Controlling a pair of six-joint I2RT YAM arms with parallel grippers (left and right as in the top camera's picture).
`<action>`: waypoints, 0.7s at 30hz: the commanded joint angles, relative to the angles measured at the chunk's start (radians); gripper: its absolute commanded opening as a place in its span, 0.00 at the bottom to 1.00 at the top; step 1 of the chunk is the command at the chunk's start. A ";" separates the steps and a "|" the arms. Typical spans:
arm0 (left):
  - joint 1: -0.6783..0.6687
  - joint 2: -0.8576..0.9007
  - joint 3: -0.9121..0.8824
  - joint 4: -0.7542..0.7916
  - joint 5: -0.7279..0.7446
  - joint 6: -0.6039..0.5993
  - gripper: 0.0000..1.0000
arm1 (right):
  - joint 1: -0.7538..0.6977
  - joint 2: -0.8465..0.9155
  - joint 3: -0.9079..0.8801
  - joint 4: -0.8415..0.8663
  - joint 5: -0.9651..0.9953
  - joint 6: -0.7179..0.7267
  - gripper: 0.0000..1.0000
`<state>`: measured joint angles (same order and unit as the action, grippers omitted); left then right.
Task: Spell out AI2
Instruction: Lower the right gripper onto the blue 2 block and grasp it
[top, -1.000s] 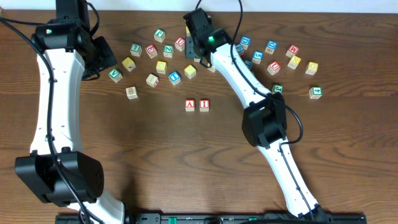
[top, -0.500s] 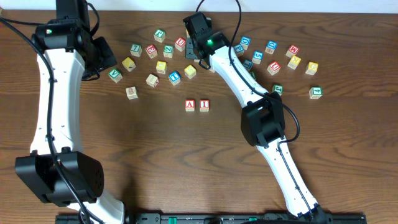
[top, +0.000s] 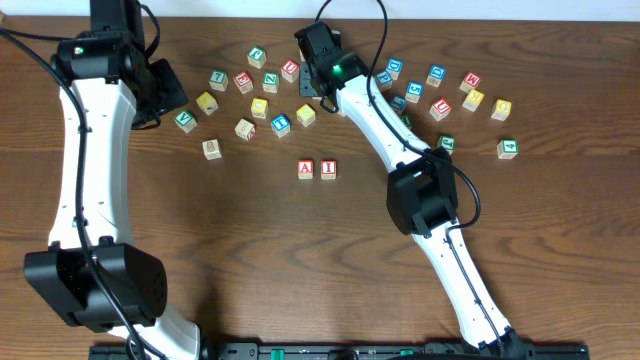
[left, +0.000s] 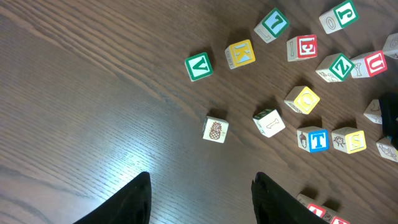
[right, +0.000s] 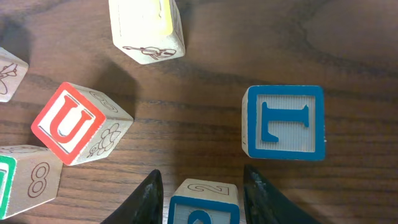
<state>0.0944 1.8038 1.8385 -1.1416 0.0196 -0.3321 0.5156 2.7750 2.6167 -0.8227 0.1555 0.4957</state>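
The red A block (top: 306, 169) and red I block (top: 328, 169) stand side by side at the table's middle; their edges show at the bottom right of the left wrist view (left: 318, 211). A blue 2 block (right: 202, 204) sits between the fingers of my right gripper (right: 202, 174), which is open with a small gap on each side. In the overhead view the right gripper (top: 318, 88) covers that block among the back row. My left gripper (left: 202, 186) is open and empty above bare wood at the far left (top: 165, 95).
Around the right gripper are a blue L block (right: 283, 122), a red U block (right: 78, 123) and a yellow-faced block (right: 147, 28). Several more letter blocks lie scattered along the back (top: 440, 90). A pineapple block (left: 215, 129) and green V block (left: 198, 66) lie ahead of the left gripper.
The right arm has lowered slightly near the back row. The left arm and the A and I blocks have not moved.
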 joint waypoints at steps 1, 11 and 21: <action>0.000 -0.005 -0.010 -0.002 -0.013 0.018 0.51 | 0.012 0.025 -0.010 -0.005 0.023 0.005 0.34; 0.000 -0.005 -0.010 -0.002 -0.013 0.018 0.52 | 0.006 0.010 -0.010 -0.034 0.022 0.003 0.25; 0.000 -0.005 -0.010 -0.002 -0.013 0.018 0.51 | -0.010 -0.132 -0.007 -0.090 0.018 -0.034 0.20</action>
<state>0.0944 1.8038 1.8385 -1.1412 0.0196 -0.3317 0.5148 2.7605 2.6148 -0.8928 0.1616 0.4816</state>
